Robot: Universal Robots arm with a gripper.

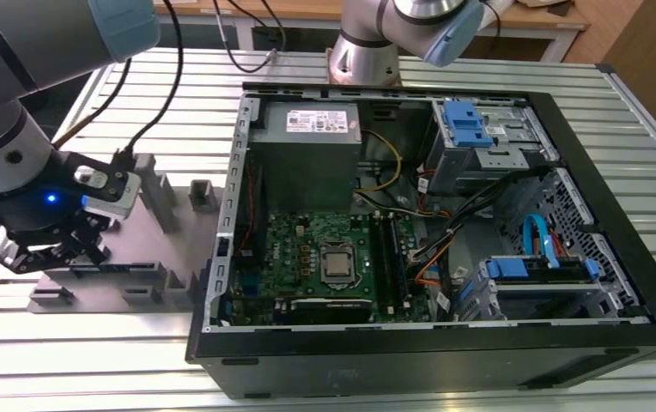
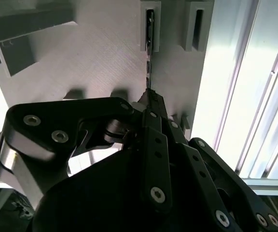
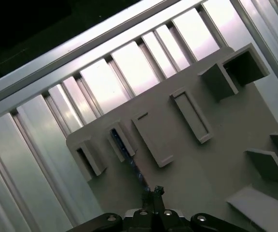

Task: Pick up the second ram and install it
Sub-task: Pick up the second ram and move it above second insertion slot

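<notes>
Slatted table (image 1: 111, 343), exterior view's left: gripper (image 2: 148, 99) jaws pinch second ram (image 2: 149, 58), grey fixture (image 1: 145, 240) slot holding it edge-up for grasp.

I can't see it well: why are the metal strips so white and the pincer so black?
Second wrist view: light glares off the table slats, so the pincer in front looks a dark shape. First wrist view: the slats glare white too; the second ram shows faintly blue. Exterior view: even light, with a small blue light glowing on the arm.
</notes>
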